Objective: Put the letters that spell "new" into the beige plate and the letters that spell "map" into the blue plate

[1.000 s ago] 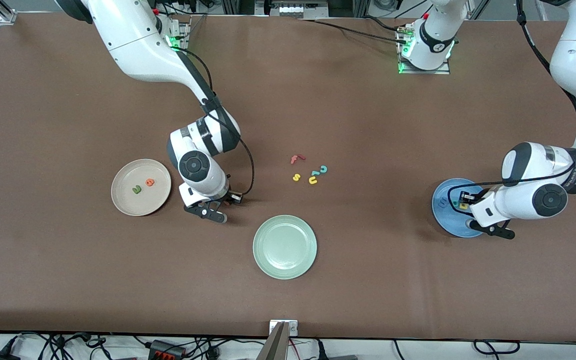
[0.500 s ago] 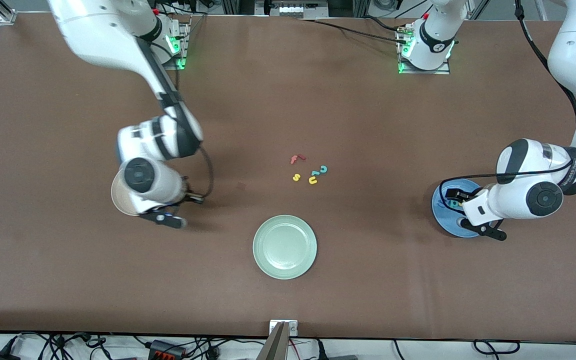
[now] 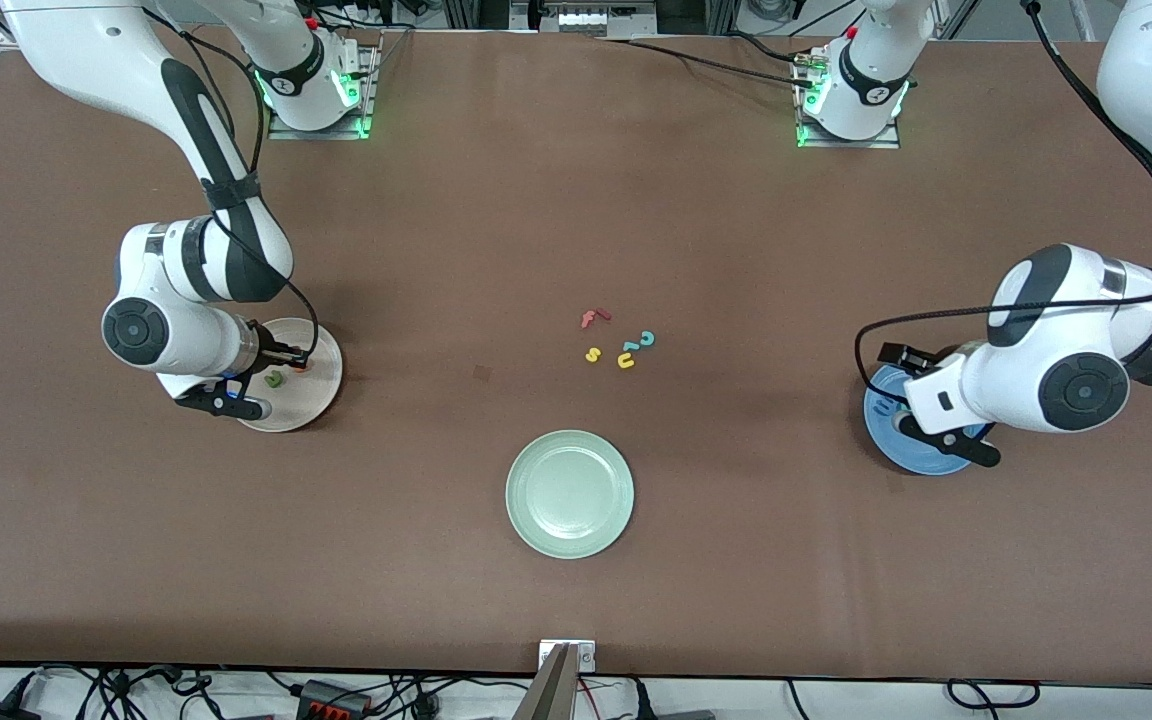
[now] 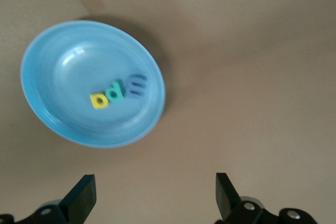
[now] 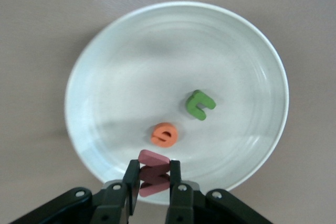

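Note:
My right gripper [image 5: 153, 179] is shut on the salmon-red w [image 5: 153, 173] and holds it over the beige plate [image 5: 105, 56], near the rim. The green n [image 5: 200, 104] and orange e [image 5: 165, 134] lie in that plate. In the front view the right gripper [image 3: 228, 402] hangs over the beige plate [image 3: 321, 385], beside the green n [image 3: 274, 379]. My left gripper [image 4: 153, 195] is open with nothing between its fingers, above bare table next to the blue plate [image 4: 52, 61]. The yellow a [image 4: 99, 99], teal p [image 4: 115, 92] and blue m [image 4: 137, 85] lie side by side in it. The left gripper [image 3: 951, 440] partly covers the blue plate [image 3: 886, 440].
A pale green plate [image 3: 569, 493] sits near the front middle. Loose letters lie at the table's middle: a red f [image 3: 593, 318], a yellow s [image 3: 592, 354], a yellow u [image 3: 626, 360] and a teal c [image 3: 646, 339].
The right arm swung from mid-table toward its own end, carrying the w over the beige plate. The left gripper opened over the blue plate and shifted slightly.

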